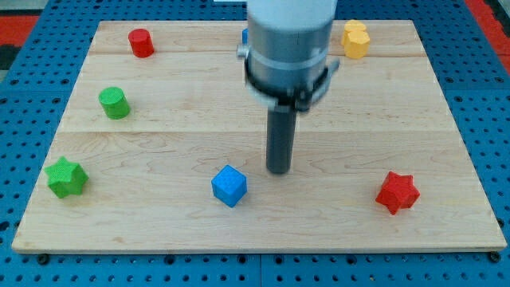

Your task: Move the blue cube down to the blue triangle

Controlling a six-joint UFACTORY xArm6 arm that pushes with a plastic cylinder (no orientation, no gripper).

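The blue cube lies on the wooden table, in the lower middle part of the view, with one corner turned toward the view's bottom. My tip stands just beside it, to the view's right and a little higher, and a narrow strip of bare wood shows between them — they are not touching. The arm has no end effector that can open or close, only this dark rod, so there is no grip to report.

The grey body of the arm is wide and cut off by the view's top edge. It hides most of another blue piece near the top of the table; only a thin blue sliver shows at the arm's left side, and its shape cannot be made out.

Two yellow blocks sit together at the view's top right, their form not clear. A red cylinder is at the top left, a green cylinder below it, a green star at the left edge, and a red star at the lower right, well apart from the cube.
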